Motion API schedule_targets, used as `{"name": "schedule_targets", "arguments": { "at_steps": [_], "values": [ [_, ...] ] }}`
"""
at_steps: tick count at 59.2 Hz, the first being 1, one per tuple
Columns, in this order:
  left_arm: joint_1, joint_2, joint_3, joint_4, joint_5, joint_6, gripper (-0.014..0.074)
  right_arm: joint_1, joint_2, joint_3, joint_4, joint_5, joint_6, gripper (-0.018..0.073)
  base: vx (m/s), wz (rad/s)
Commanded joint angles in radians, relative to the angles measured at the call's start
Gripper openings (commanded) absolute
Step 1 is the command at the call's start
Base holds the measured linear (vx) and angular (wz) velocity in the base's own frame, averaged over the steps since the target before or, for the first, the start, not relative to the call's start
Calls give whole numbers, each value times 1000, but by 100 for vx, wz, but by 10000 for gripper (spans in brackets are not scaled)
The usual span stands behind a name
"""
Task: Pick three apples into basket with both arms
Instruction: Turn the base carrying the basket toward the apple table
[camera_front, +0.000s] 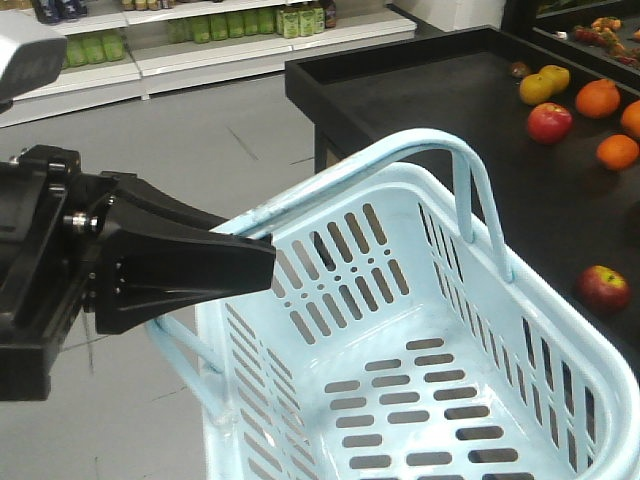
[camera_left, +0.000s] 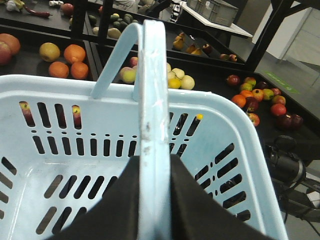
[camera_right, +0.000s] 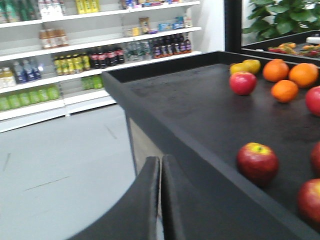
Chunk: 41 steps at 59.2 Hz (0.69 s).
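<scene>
The left fingers (camera_left: 125, 200) gripped the handle (camera_left: 152, 75) of the basket (camera_left: 50, 82); the right fingers (camera_right: 145, 200) were clenched together on nothing, near several apples (camera_right: 257, 163) on the worktop (camera_right: 190, 105).

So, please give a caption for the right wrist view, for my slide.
Shut right gripper beside the table of apples and oranges.
</scene>
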Motion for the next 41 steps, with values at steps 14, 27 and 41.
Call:
{"name": "schedule_targets", "arguments": {
  "at_steps": [14, 27, 41],
  "values": [
    [0, -24, -25, 21, 17, -9, -6, -1, -12, 12, -6, -76, -2, -5, -9, 35],
    [0, -24, -25, 21, 17, -9, -6, -1, -12, 12, -6, -76, -2, -5, -7, 29],
    [0, -24, -25, 21, 17, -9, -6, -1, -12, 12, -6, -76, -2, -5, -4, 29]
  ]
}}
